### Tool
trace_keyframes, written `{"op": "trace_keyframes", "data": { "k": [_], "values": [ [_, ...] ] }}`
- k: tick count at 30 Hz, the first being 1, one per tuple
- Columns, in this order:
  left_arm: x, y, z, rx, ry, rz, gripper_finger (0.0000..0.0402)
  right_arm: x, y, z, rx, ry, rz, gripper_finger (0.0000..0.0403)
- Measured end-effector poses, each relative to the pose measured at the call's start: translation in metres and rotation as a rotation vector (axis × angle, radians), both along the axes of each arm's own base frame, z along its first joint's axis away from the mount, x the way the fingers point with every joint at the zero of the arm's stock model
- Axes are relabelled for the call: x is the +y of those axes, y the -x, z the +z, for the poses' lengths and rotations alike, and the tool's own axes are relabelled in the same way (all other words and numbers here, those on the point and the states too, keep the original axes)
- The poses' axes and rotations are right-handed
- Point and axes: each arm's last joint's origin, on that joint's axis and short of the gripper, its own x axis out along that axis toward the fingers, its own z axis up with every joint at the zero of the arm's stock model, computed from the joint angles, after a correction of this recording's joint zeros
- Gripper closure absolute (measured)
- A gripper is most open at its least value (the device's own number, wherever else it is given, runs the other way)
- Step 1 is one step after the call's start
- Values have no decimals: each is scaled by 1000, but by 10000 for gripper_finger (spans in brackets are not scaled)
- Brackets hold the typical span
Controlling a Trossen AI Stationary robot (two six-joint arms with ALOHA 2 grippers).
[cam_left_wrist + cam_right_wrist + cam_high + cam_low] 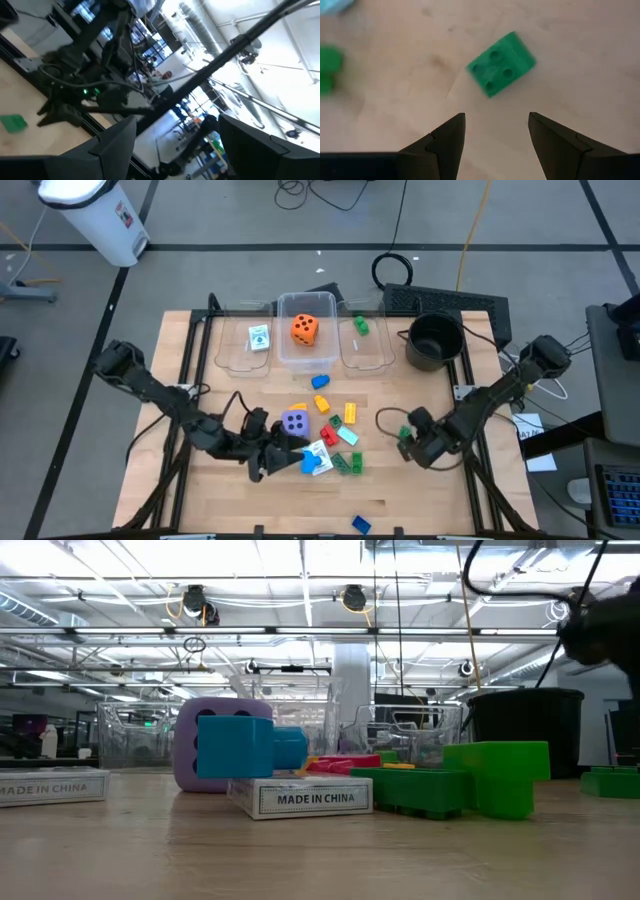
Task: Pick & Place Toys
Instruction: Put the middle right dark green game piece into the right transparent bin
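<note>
The toys lie mid-table: a purple die [294, 422], a playing-card pack [320, 452] with a blue brick [309, 465] beside it, and green bricks [347, 463], a red one and yellow ones [350, 414]. My left gripper [280, 454] stands open just left of the pack and points slightly upward; nothing is between its fingers [177, 121]. My right gripper [412, 445] is open and points down over a single green brick [501, 64]. That brick lies studs up on the table, just ahead of the fingertips [496, 117].
Three clear bins stand at the far side, holding a card pack [259, 338], an orange die [305, 329] and a green brick [361, 326]. A black pot [435, 340] stands to their right. One blue brick [320, 381] lies before the bins and another [361, 524] at the near edge.
</note>
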Motion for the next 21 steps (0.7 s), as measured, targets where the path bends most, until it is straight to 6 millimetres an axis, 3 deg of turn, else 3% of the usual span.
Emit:
{"op": "trace_keyframes", "data": {
  "k": [11,21],
  "values": [
    [33,-20,1,-30,-80,-97,121,-26,-22,-26,-195,-156,-259,193],
    [69,-35,1,-56,-116,-299,121,-62,-29,-35,-199,-114,-373,193]
  ]
}}
